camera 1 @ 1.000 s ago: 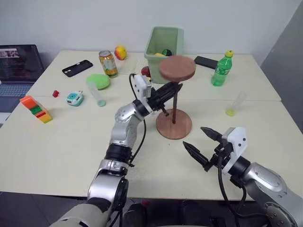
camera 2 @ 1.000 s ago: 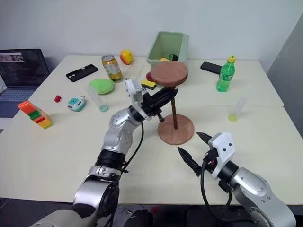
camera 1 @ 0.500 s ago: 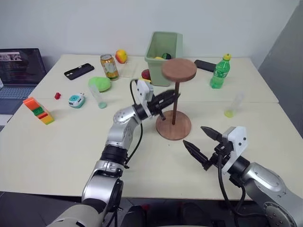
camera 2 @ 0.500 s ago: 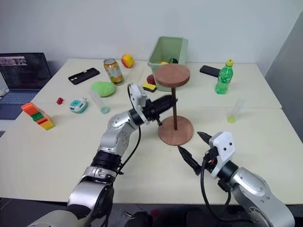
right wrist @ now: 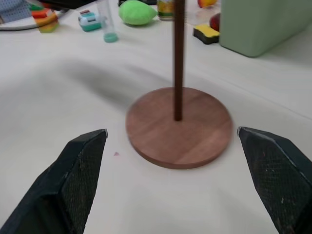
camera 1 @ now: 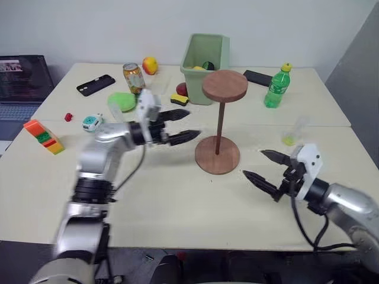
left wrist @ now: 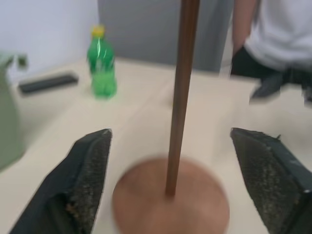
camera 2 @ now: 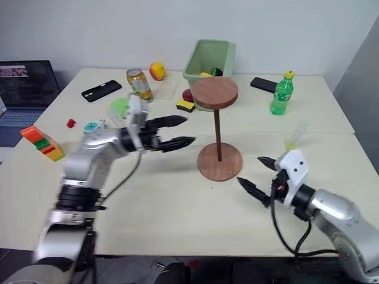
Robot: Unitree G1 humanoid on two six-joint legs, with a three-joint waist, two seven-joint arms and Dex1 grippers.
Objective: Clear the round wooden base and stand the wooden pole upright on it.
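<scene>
The round wooden base (camera 1: 217, 155) lies flat at the table's middle. The wooden pole (camera 1: 219, 127) stands upright in its centre, with its smaller disc (camera 1: 225, 86) on top. My left gripper (camera 1: 193, 123) is open a short way to the left of the pole, pointing at it and touching nothing. In the left wrist view the pole (left wrist: 181, 97) rises from the base (left wrist: 170, 207) ahead of the spread fingers (left wrist: 87, 180). My right gripper (camera 1: 253, 163) is open, low over the table to the base's front right. The right wrist view looks at the base (right wrist: 178, 129) between wide fingers (right wrist: 80, 175).
Behind the base stand a green bin (camera 1: 204, 53), a green bottle (camera 1: 276, 86), a can (camera 1: 134, 78) and two black phones (camera 1: 96, 84). A clear tube with a yellow bottom (camera 1: 293, 131) lies to the right. An orange block (camera 1: 44, 136) and a laptop (camera 1: 21, 83) sit far left. A person (left wrist: 273, 44) stands beyond the table.
My left gripper let go of the pole, opened wide and drew away to the left. The pole stays standing on the base. My right gripper shifted a little to the right, still open.
</scene>
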